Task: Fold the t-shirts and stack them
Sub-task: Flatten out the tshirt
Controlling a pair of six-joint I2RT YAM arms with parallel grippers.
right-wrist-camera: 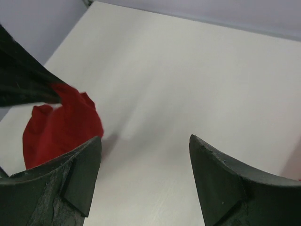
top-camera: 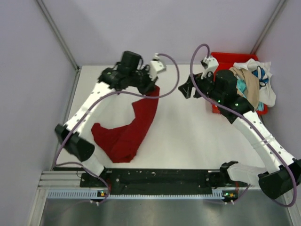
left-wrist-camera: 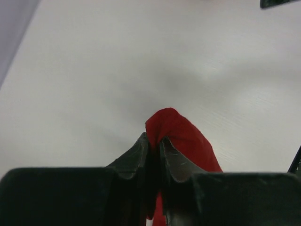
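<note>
Nearest the camera is the black base rail (top-camera: 155, 178) along the near edge, with both arms bolted onto it.

Starting on the left, the left gripper (left-wrist-camera: 153, 139) is clamped tight on a bunched-up bit of the red t-shirt (top-camera: 127, 132) and holds that end up over the far middle-left of the table (top-camera: 188, 136). The rest of the shirt hangs down from there and trails to the near left, where it sits crumpled on the tabletop. It isn't spread flat and I can't see any folds in it.

In the middle, the right gripper (right-wrist-camera: 145, 141) has its jaws wide apart with nothing between them. It hovers over bare table near the pinched end of the shirt, not touching it.

On the far right there's a red bin (top-camera: 225, 59) with a heap of other shirts (top-camera: 251, 82), white, tan and something teal, spilling over its rim.

Progress-wise I'd say this is pretty much the start. Nothing is folded and there's no stack anywhere. It looks like the first shirt is out and needs laying flat, probably with the free gripper taking a second corner. After that comes folding it, and then everything in the bin is left to do.
</note>
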